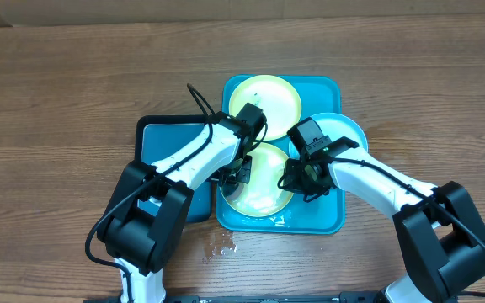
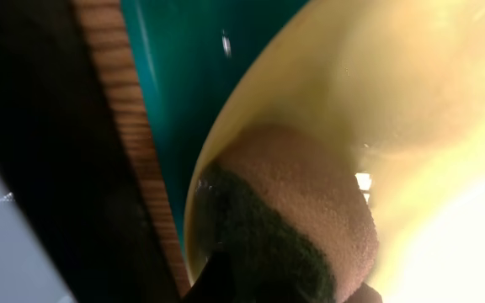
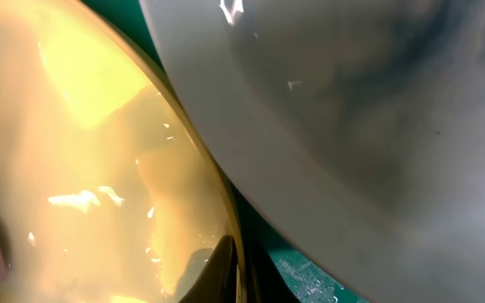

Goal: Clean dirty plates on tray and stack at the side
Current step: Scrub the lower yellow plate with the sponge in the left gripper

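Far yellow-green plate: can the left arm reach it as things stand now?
Probably yes: the far plate lies uncovered just beyond the left gripper, which is shut on a sponge.

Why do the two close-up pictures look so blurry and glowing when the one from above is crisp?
Overhead: sharp and evenly lit. Left wrist: the lens sits almost against the yellow-green plate, so it looks soft and washes out at lower right; only the sponge shows texture. Right wrist: glare streaks on that plate, and the blue plate is a grey smear.
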`<state>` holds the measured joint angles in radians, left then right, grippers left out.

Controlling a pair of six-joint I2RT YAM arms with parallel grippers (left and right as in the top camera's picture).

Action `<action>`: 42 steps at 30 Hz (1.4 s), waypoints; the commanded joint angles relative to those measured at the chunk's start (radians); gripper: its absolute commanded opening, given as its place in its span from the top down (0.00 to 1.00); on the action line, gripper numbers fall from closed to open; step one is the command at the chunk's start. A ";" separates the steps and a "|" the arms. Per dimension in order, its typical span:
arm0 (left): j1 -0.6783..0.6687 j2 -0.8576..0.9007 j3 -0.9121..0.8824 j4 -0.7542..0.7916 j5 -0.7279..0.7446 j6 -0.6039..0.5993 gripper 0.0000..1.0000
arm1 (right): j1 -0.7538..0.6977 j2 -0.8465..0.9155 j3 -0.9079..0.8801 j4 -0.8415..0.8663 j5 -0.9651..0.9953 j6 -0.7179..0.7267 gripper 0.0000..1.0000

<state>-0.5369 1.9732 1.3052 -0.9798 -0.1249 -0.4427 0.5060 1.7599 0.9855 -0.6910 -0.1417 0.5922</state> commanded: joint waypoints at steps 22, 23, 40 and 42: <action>-0.033 0.146 0.033 0.221 0.750 0.019 0.96 | -0.008 0.050 -0.031 -0.032 0.097 0.003 0.96; -0.032 0.142 0.033 0.192 0.746 0.029 0.96 | -0.008 0.050 -0.031 -0.032 0.097 0.003 0.96; 0.009 0.074 0.033 -0.168 -0.214 -0.280 0.96 | -0.008 0.050 -0.031 -0.033 0.100 0.003 0.96; 0.010 0.069 0.033 -0.163 -0.182 -0.280 0.96 | -0.008 0.050 -0.031 -0.033 0.101 0.003 0.96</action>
<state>-0.5564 2.0296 1.3689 -1.1252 -0.0586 -0.6437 0.5064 1.7611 0.9874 -0.6998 -0.1429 0.6064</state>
